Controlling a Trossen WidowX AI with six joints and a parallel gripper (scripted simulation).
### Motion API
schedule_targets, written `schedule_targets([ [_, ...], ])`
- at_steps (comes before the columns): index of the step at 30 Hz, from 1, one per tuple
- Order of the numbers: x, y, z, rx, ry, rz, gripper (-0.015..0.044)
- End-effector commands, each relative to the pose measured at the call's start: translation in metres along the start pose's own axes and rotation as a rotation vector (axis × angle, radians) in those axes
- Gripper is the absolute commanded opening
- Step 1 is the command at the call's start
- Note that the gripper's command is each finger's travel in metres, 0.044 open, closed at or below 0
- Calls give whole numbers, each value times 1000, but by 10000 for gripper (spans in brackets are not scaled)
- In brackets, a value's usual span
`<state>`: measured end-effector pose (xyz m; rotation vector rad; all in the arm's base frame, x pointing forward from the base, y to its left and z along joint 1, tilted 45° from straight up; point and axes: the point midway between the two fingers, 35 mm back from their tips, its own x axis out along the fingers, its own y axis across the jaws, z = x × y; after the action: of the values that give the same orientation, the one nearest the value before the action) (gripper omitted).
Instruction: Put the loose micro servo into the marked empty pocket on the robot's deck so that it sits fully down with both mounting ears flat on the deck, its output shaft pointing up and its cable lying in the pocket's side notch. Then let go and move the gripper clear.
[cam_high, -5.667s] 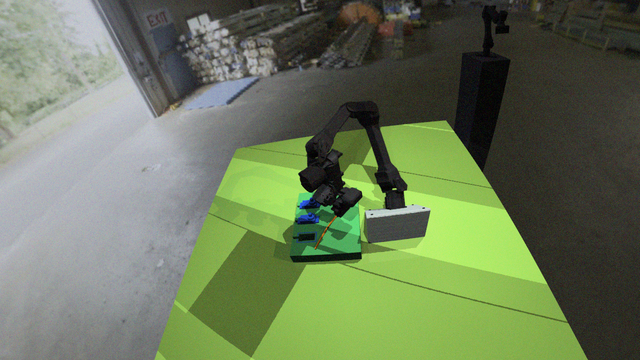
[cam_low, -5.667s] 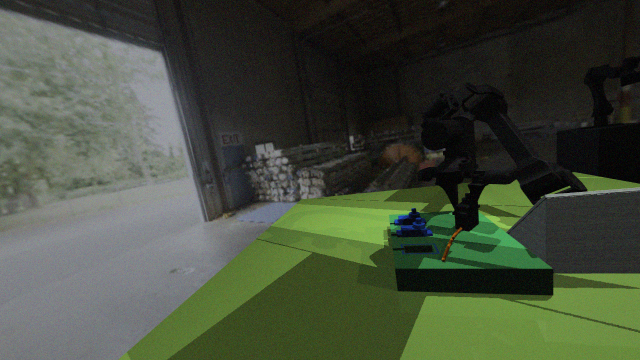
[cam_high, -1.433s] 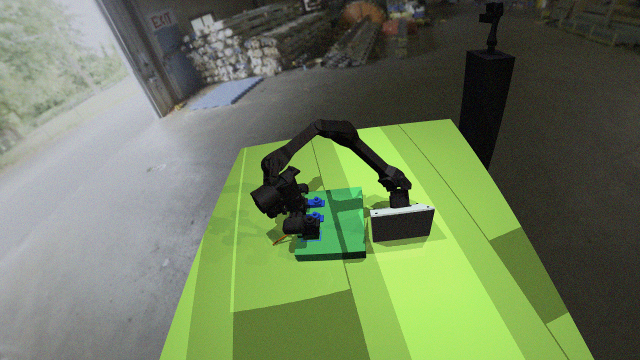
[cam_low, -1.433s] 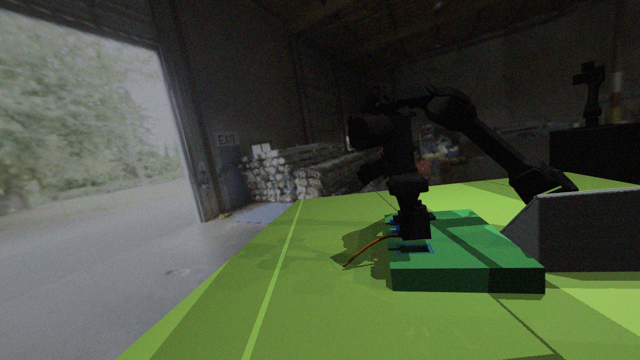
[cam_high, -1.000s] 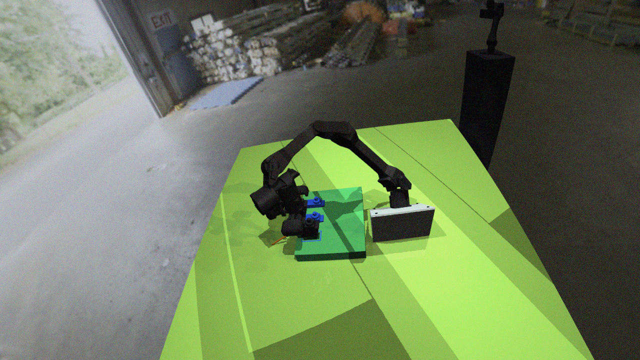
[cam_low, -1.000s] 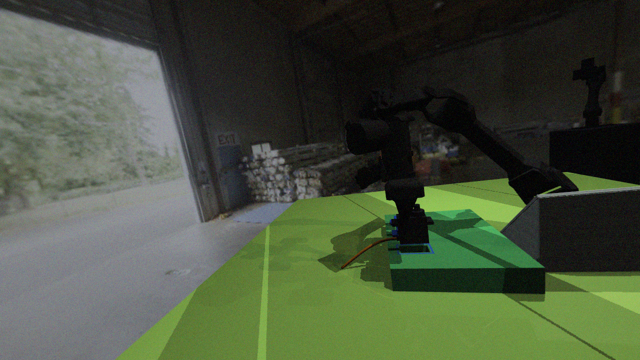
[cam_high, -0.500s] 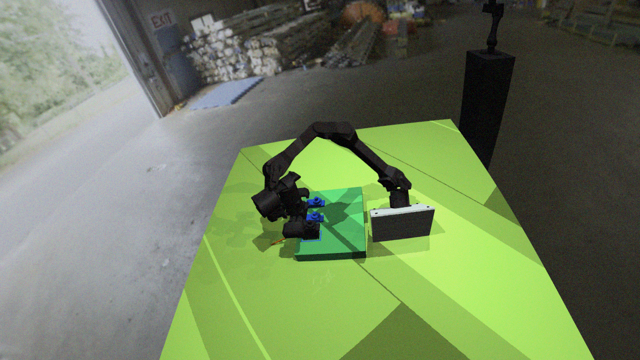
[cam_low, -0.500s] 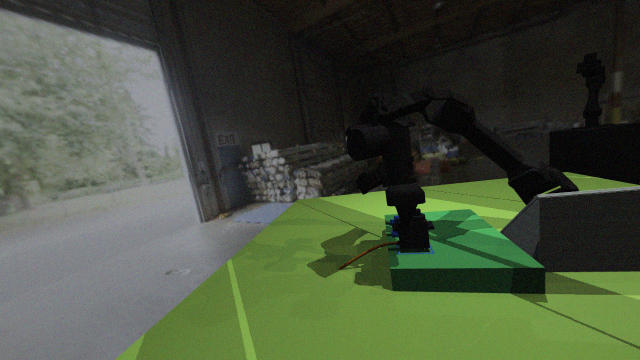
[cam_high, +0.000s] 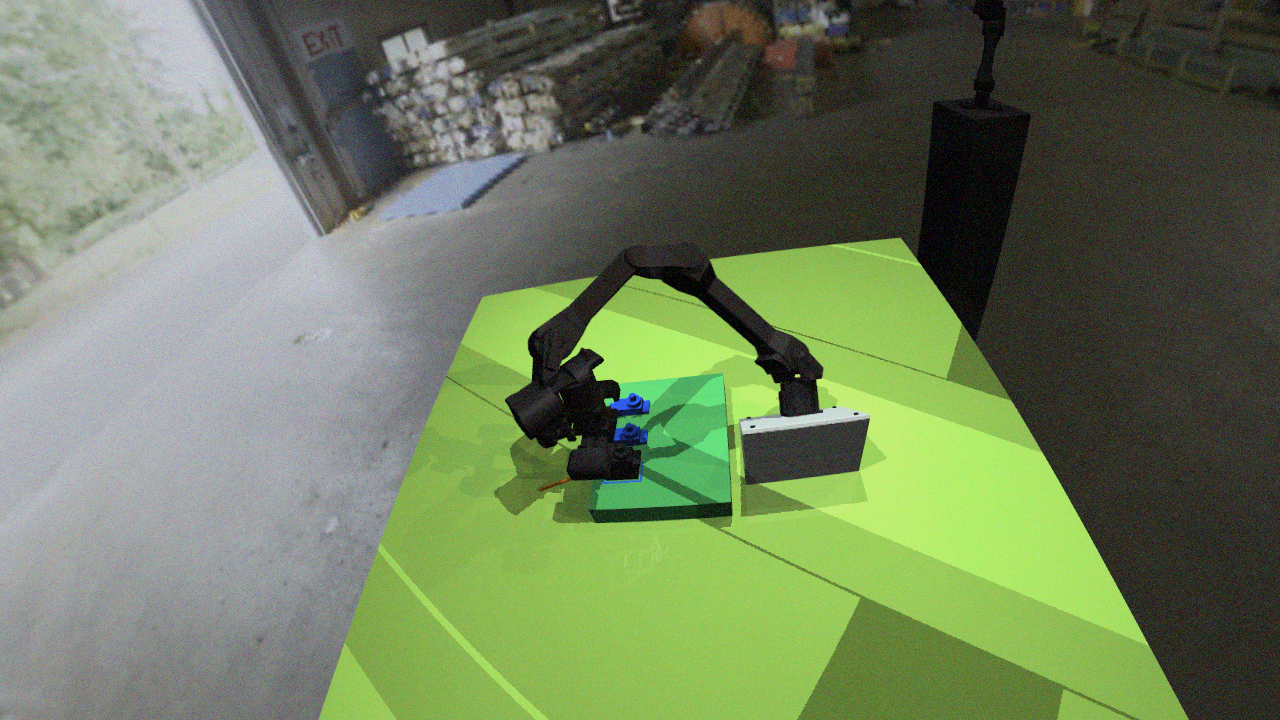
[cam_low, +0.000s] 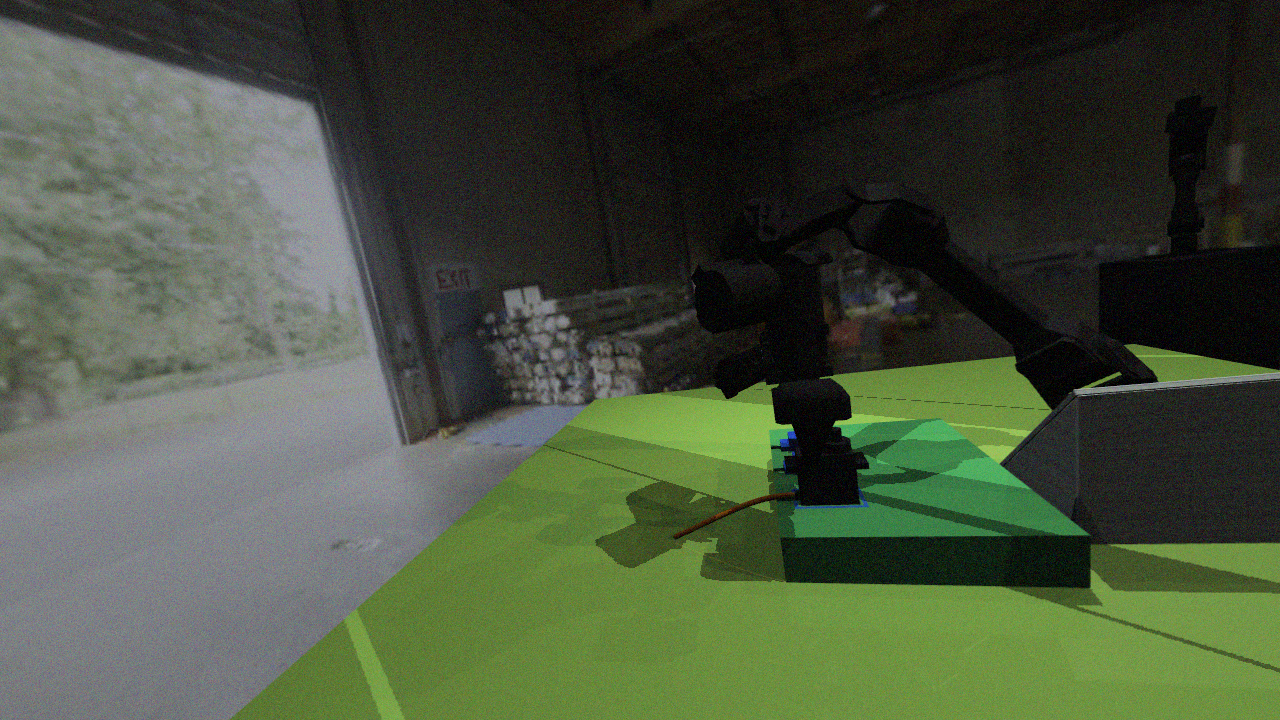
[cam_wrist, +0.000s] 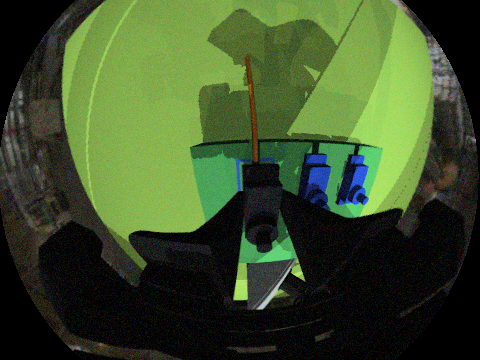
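Over the deck's (cam_low: 930, 514) near corner, the gripper (cam_low: 827, 470) grasps the dark micro servo (cam_wrist: 262, 203), lowered onto the blue-outlined pocket (cam_low: 830, 505). Its orange cable (cam_low: 729, 514) trails toward 9 o'clock. Two blue servos (cam_wrist: 334, 178) crowd at 12 o'clock.

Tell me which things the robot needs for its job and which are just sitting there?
Needed: gripper, servo it holds, orange cable, green deck, blue-edged pocket.

Just there: two blue servos, grey box, black pillar.
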<state>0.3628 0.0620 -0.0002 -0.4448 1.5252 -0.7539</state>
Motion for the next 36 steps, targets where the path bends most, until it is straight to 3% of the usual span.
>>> schedule_targets([
  [1,4,0,0,-2,-3,-1,0],
  [36,38,0,0,-2,-3,-2,0],
])
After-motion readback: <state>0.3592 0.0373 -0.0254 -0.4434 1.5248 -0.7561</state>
